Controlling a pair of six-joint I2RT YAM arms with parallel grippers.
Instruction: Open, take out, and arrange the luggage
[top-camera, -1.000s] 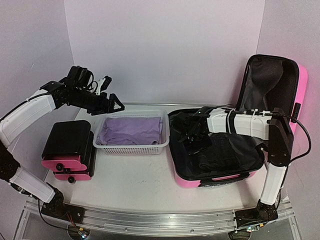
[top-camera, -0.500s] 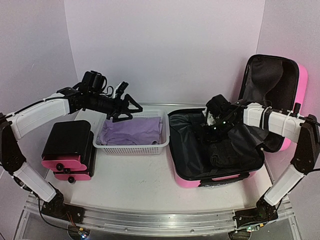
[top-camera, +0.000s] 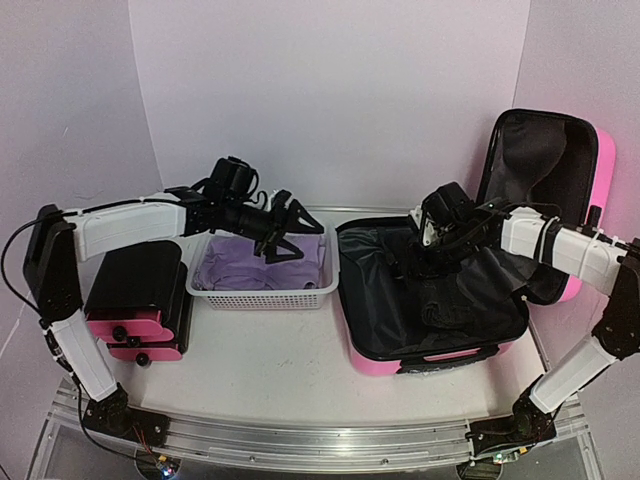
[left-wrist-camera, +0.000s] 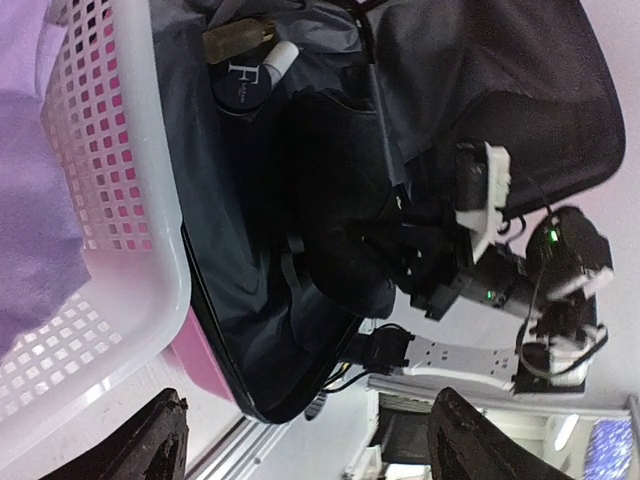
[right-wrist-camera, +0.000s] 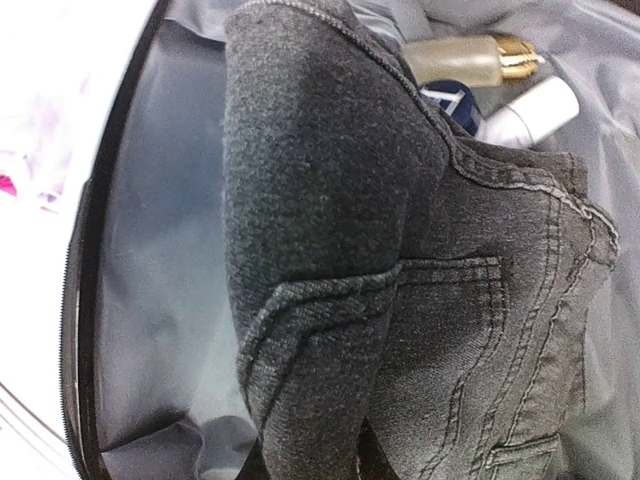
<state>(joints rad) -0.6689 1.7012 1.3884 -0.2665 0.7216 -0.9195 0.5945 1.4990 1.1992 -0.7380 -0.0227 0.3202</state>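
Note:
The pink luggage (top-camera: 375, 364) lies open at the right, lid (top-camera: 603, 160) upright, black lining showing. My right gripper (top-camera: 422, 262) is inside it, shut on folded dark grey jeans (right-wrist-camera: 330, 200) that fill the right wrist view; only the finger tips (right-wrist-camera: 240, 472) show at the bottom edge. The jeans (top-camera: 445, 300) hang down into the case. My left gripper (top-camera: 292, 226) is open and empty over the white mesh basket (top-camera: 262, 296). In the left wrist view its fingers (left-wrist-camera: 165, 435) stand wide apart, facing the luggage (left-wrist-camera: 205, 355) and the jeans (left-wrist-camera: 330, 170).
Purple cloth (top-camera: 262, 262) lies in the basket. A small pink and black case (top-camera: 135, 300) stands at the left. A gold-capped perfume bottle (right-wrist-camera: 460, 60) and a white tube (right-wrist-camera: 525, 110) lie in the luggage behind the jeans. Walls close off the back and sides.
My left arm has swung right, from beside the small case to over the basket. My right gripper has pulled back and right inside the luggage with the jeans.

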